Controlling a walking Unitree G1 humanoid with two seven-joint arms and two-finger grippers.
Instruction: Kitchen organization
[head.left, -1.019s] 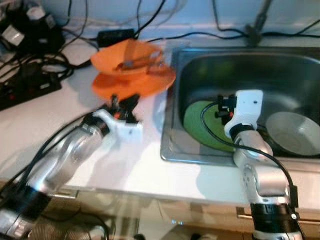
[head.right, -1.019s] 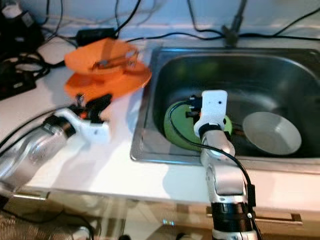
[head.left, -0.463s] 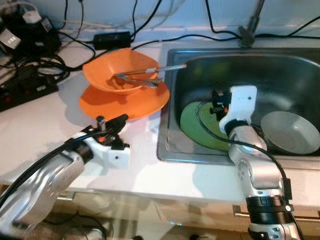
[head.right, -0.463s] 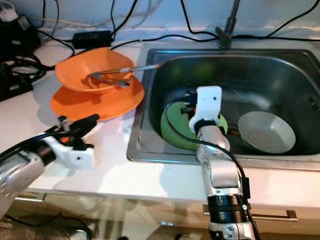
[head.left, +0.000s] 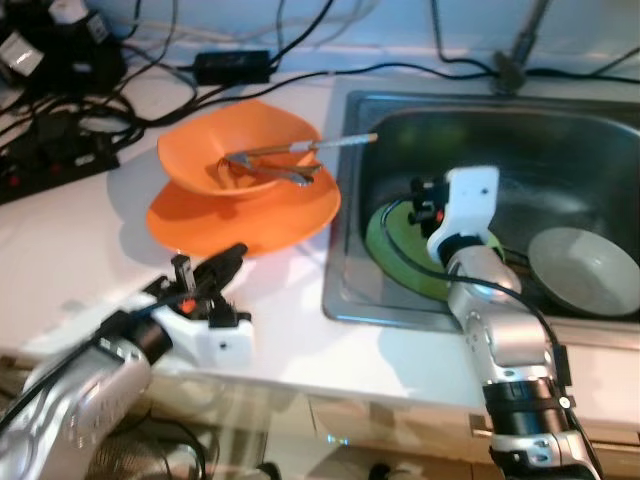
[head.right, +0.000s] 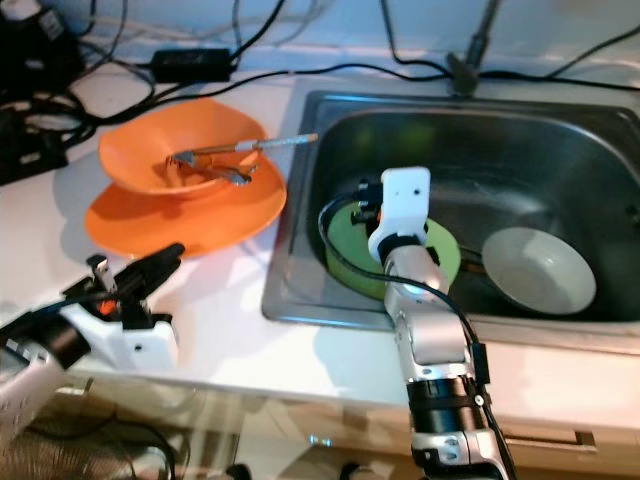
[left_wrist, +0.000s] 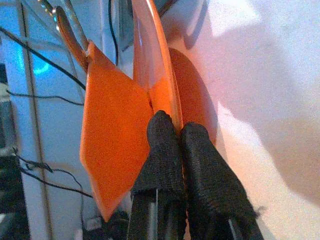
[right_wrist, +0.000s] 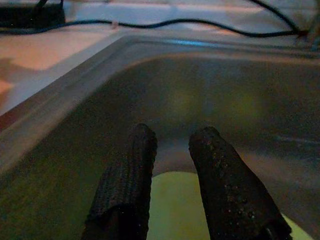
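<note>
Plainly, the dishes are split between two spots. On the white counter (head.left: 280, 330), left of the sink (head.left: 345, 300), an orange bowl (head.left: 200, 160) sits on an orange plate (head.left: 290, 215), and metal utensils (head.left: 290, 158) lie in the bowl with one handle reaching over the sink's edge. Inside the sink a green plate (head.left: 395, 250) lies at the near left, and a grey bowl (head.left: 585, 275) rests to its right, apart from it.

The right gripper (right_wrist: 170, 165) hangs low in the sink just above the green plate, its fingers a little apart and holding nothing. The left gripper (head.left: 205, 275) sits over the counter at the near edge of the orange plate; in the left wrist view its fingers (left_wrist: 160, 145) look pressed together at the plate's rim, pinching it.

The step in hand appears to be pulling the orange plate, with its bowl, toward the counter's front edge. To take the green plate well, the right gripper should probably open wider, drop one finger under the raised rim, and close firmly before lifting, since a flat plate on wet steel may slide. Lifting straight up would keep it clear of the sink wall and the grey bowl.

Dark cables (head.left: 60, 140) clutter the far left of the counter.
</note>
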